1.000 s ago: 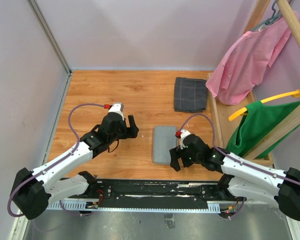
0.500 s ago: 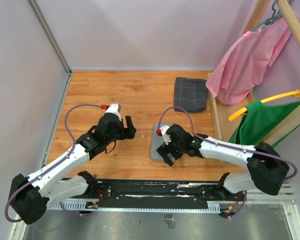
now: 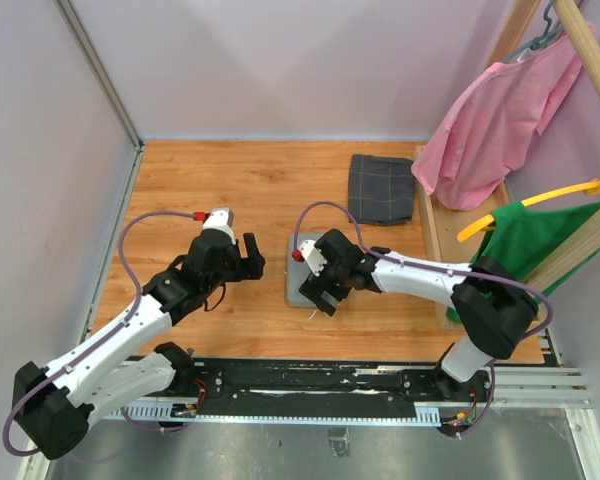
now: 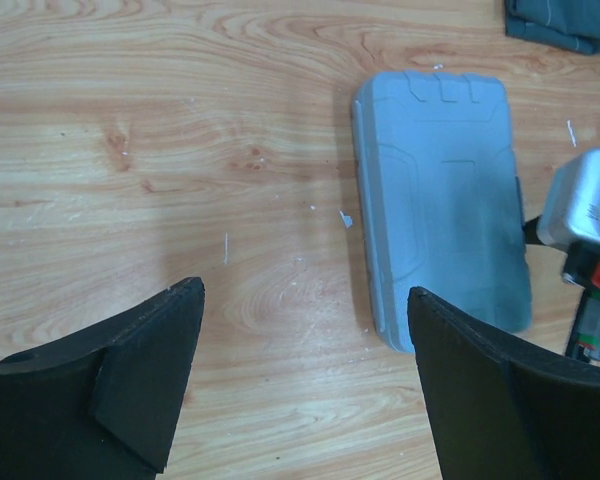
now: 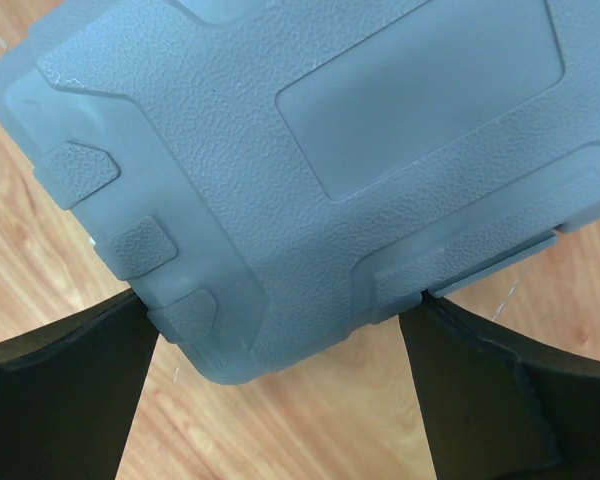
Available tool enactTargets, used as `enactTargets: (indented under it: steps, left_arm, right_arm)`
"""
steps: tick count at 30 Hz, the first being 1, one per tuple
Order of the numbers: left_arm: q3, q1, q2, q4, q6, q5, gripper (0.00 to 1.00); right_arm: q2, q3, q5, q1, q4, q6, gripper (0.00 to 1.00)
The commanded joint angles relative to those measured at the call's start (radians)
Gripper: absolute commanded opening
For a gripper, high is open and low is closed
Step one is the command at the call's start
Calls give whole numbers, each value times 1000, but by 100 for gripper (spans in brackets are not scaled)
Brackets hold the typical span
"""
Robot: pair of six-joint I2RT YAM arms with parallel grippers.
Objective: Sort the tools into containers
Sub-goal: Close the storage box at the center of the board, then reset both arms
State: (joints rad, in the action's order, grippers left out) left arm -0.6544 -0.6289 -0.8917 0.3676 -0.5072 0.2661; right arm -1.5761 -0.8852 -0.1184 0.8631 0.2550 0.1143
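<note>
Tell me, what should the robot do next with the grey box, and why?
Probably close the right gripper on the end of the grey case. The case lies shut and flat, and that gripper's open fingers straddle its end, so a grip there might help open it. The left gripper hangs open over the wooden table beside it.

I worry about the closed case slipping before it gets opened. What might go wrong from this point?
1. The right gripper is open around only a corner of the closed case; closing there may pivot or push it rather than grip it.
2. The left gripper hovers open beside the case, apart from it, so nothing braces it if it slides on the table.
</note>
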Motion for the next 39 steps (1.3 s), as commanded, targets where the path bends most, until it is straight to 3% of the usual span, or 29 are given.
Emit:
enactTargets:
  steps: [1, 9, 13, 23, 32, 39]
  left_arm:
    - [-13, 13, 54, 21, -37, 71, 87]
    - [-14, 14, 79, 49, -56, 106, 86]
    - [-15, 13, 91, 57, -56, 126, 87]
    - [-26, 12, 198, 25, 9, 157, 88]
    - [-44, 12, 313, 40, 59, 217, 92]
    - [-68, 12, 371, 124, 90, 283, 99]
  right_arm:
    - [-79, -105, -35, -19, -52, 77, 100]
    - [-189, -252, -74, -47, -107, 35, 99]
    - [-129, -241, -91, -52, -126, 8, 99]
    - [212, -87, -74, -54, -122, -82, 99]
    - [567, 127, 221, -53, -63, -255, 99]
    - [936, 248, 462, -53, 53, -367, 99]
